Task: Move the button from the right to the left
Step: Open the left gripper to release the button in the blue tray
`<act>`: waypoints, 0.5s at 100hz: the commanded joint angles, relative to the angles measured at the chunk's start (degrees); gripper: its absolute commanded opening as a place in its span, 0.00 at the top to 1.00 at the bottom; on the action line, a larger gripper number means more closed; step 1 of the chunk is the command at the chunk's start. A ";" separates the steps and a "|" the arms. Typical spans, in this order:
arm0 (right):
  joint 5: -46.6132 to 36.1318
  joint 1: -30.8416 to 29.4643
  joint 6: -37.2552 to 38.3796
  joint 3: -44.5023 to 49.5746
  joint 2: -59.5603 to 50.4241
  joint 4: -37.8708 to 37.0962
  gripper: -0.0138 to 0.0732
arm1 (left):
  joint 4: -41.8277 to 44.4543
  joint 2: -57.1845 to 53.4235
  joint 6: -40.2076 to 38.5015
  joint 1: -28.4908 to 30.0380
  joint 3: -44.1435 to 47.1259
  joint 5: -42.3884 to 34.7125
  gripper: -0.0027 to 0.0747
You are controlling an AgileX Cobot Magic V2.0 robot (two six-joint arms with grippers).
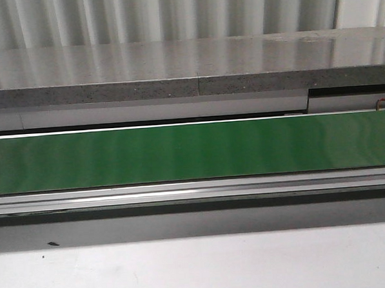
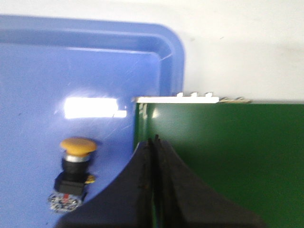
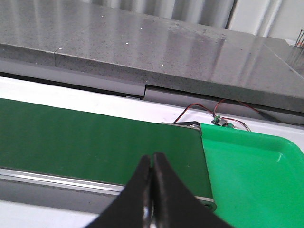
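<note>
Front view: we see only the smooth green belt (image 1: 193, 150) running left to right between metal rails, under a speckled grey stone ledge (image 1: 176, 70); no arm or button appears.

Left wrist view: the left gripper (image 2: 155, 142), its black fingers pressed together, hangs over the belt edge. At its 9 o'clock, the button (image 2: 73, 173) lies in a glossy blue tray (image 2: 161, 52), yellow-orange cap toward 12 o'clock.

Right wrist view: the right gripper (image 3: 152, 159), likewise closed and empty, hovers above the belt end; a green tray (image 3: 256, 175) sits at 3 o'clock.
</note>
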 commanded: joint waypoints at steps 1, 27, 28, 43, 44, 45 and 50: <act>-4.85 -0.05 -0.30 -1.31 0.53 0.07 0.92 | -2.46 -5.01 -1.82 -3.31 -0.77 -3.93 0.99; -4.85 -0.05 -0.30 -1.31 0.53 0.07 0.92 | -2.46 -11.21 -4.18 -12.86 1.83 -10.05 0.99; -4.85 -0.05 -0.30 -1.31 0.53 0.07 0.92 | -2.46 -11.43 -4.18 -13.11 1.94 -10.51 0.99; -4.85 -0.05 -0.30 -1.31 0.53 0.07 0.92 | -2.58 -15.76 -4.27 -18.40 5.23 -15.06 0.99; -4.85 -0.05 -0.30 -1.31 0.53 0.07 0.92 | -2.58 -15.99 -4.27 -18.62 5.42 -15.44 0.99; -4.85 -0.05 -0.30 -1.31 0.53 0.07 0.92 | -2.58 -16.22 -4.27 -19.06 5.80 -15.65 0.99; -4.85 -0.05 -0.30 -1.31 0.53 0.07 0.92 | -2.70 -18.11 -4.27 -20.54 7.42 -17.16 0.99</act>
